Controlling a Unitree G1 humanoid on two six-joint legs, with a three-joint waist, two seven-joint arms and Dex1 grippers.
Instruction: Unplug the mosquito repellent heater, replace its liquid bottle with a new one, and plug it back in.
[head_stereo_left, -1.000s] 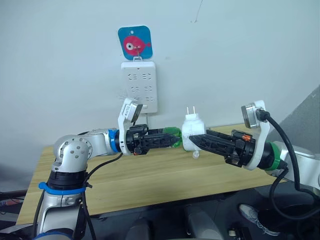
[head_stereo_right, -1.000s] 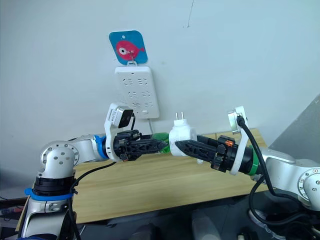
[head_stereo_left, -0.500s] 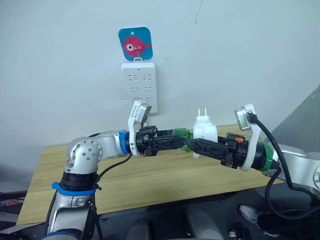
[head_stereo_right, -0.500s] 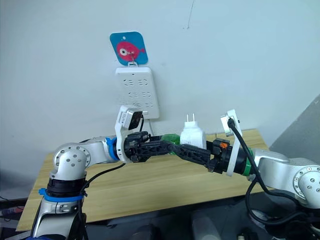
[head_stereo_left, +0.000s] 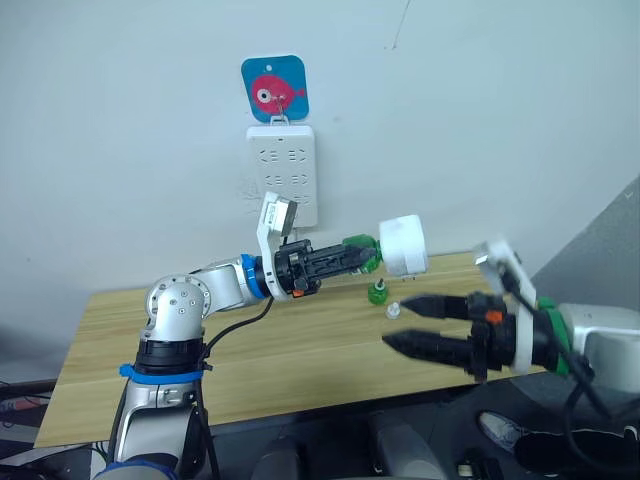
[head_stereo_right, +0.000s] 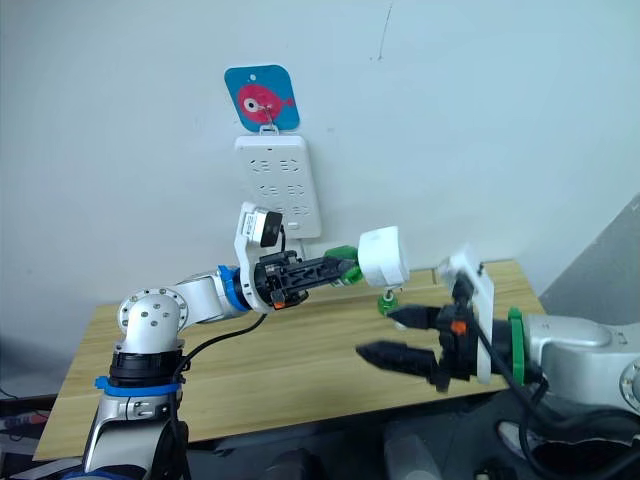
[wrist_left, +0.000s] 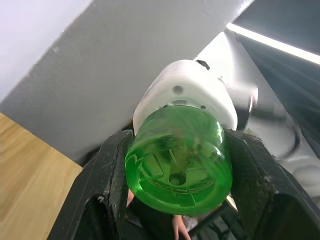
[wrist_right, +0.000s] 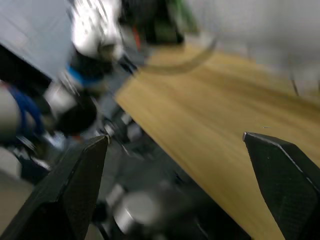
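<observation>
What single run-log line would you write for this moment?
left gripper: shut on green bottle with mosquito repellent heater attached, held up | right gripper: open, apart below | small green bottle: on table

1. The left gripper (head_stereo_left: 345, 260) is closed on the green bottle (head_stereo_left: 362, 254), and the heater (head_stereo_left: 403, 245) juts past its tips, blocking the way straight ahead.
2. Behind and above its wrist, the power strip (head_stereo_left: 283, 187) hangs on the wall, with open air between.
3. The right gripper (head_stereo_left: 403, 324), fingers spread, has free air in front.
4. Just beyond its upper finger, a small green bottle (head_stereo_left: 377, 292) and a clear cap (head_stereo_left: 394, 310) sit on the table (head_stereo_left: 180, 385).
5. Open air separates the two grippers.
</observation>
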